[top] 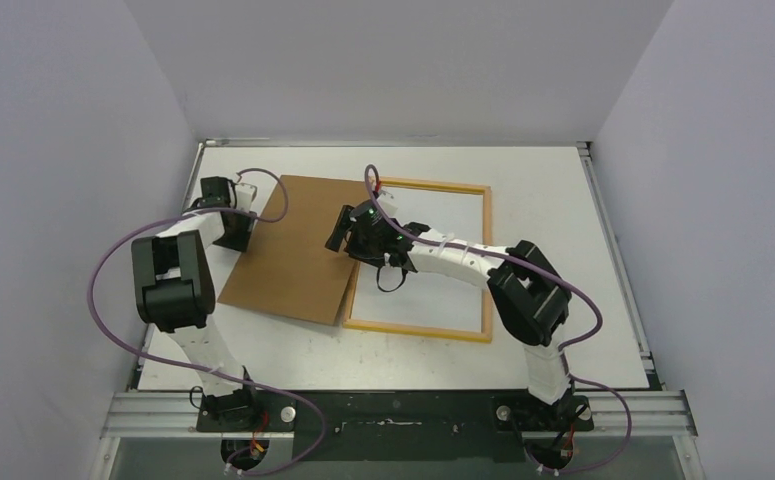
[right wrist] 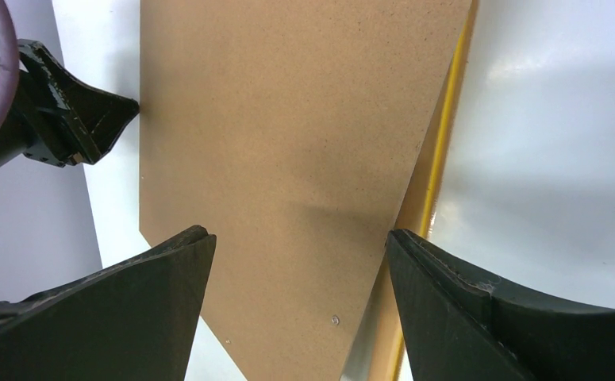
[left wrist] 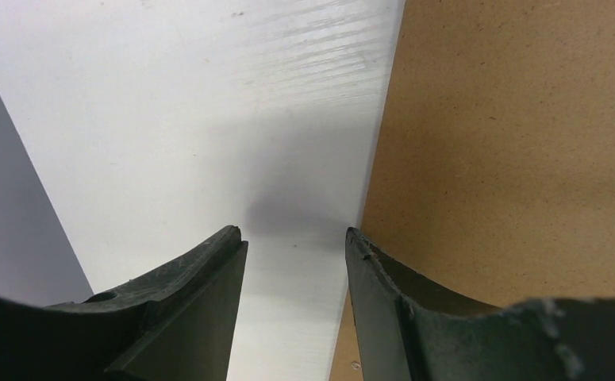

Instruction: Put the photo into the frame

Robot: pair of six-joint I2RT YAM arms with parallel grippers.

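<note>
The left tool (left wrist: 294, 234) and right tool (right wrist: 297, 234) are open and empty, the backing panel (top: 288, 250) only overlaps the frame (top: 418, 331), and I cannot confirm the photo is inside.

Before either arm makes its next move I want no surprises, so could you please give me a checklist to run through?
1. Fibreboard backing panel clear of the frame: not ok, its right edge lies on or against the frame's left rail.
2. Left gripper empty: ok, jaws open beside the panel's left edge.
3. Right gripper empty: ok, jaws open above panel edge and rail.
4. Photo seated in the frame: cannot tell, only white shows inside.
5. Frame flat on the table: ok.
</note>
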